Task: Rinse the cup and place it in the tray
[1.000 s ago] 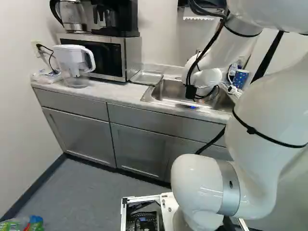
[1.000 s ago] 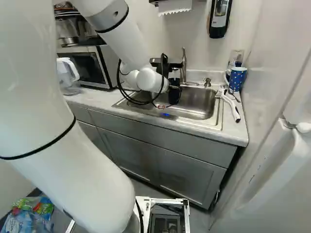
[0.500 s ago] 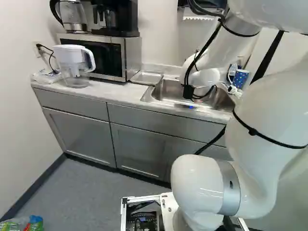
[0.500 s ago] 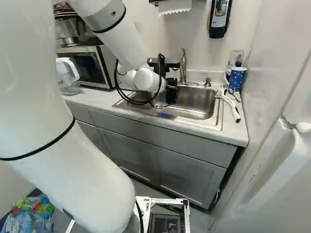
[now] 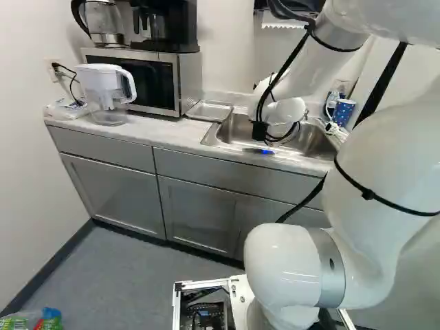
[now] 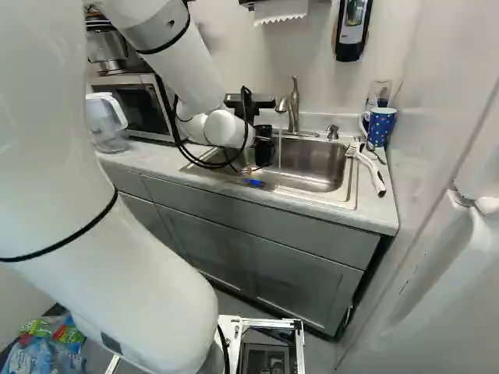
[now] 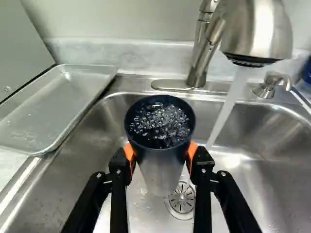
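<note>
1. Holding the cup (image 7: 161, 170) from two opposite sides, the end effector (image 7: 160, 154) has its orange pads (image 7: 129, 151) against the cup's wall, spaced to its width.

2. The cup is over the sink (image 7: 274, 127), its mouth upward and its long axis near upright, with bubbly water inside.

3. The tray (image 7: 63, 104) lies to the robot's left of the end effector, on the bench (image 5: 157, 133), along the sink's left edge and beside the microwave (image 5: 187, 86). Whether it overlaps that edge, I cannot tell.

4. The stream of water (image 7: 226, 116) from the tap (image 7: 198, 73) falls past the cup on the side away from the tray, landing in the sink.

5. The rinse looks well under way; emptying seems the likely step, as the cup has water in it. Tipping it away from the tray would keep the spill inside the sink.

6. After that, the carry should run leftward, raised enough for the cup's base to clear the sink's left edge, then down inside the tray's raised edges. Wet walls may slip between the pads, and a low path could knock the tray's near edge.
</note>
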Tool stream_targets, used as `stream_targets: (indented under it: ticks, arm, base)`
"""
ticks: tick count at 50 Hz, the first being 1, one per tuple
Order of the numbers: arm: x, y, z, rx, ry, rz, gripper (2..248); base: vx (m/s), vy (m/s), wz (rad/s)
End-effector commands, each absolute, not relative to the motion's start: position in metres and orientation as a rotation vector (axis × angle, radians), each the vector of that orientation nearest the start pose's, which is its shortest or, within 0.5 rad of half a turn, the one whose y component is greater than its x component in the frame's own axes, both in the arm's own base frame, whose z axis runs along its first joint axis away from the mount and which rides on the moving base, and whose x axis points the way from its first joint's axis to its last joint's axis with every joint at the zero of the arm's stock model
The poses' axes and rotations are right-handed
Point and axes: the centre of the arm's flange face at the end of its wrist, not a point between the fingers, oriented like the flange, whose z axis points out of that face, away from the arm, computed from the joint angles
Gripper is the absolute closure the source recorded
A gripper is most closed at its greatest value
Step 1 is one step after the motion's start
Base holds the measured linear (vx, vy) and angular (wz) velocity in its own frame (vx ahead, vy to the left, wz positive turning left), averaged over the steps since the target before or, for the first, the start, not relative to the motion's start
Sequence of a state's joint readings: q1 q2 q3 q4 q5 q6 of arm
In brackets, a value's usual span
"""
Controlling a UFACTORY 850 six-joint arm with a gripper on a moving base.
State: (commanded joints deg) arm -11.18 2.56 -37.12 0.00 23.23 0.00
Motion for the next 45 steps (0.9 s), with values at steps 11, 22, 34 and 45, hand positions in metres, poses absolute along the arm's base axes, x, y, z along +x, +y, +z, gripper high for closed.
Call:
stream_targets:
  ticks: [11, 22, 34, 45]
  arm:
    - [0.441, -0.071, 0.491, -2.726, 0.217, -1.712, 128]
    - [0.441, -0.057, 0.503, -2.693, 0.174, -1.741, 128]
    - [0.442, -0.054, 0.516, -2.667, 0.161, -1.777, 128]
    - [0.445, -0.053, 0.527, -2.648, 0.157, -1.805, 128]
  base:
    - [0.000, 0.000, 0.000]
    - [0.000, 0.000, 0.000]
    - [0.000, 0.000, 0.000]
    - [0.000, 0.000, 0.000]
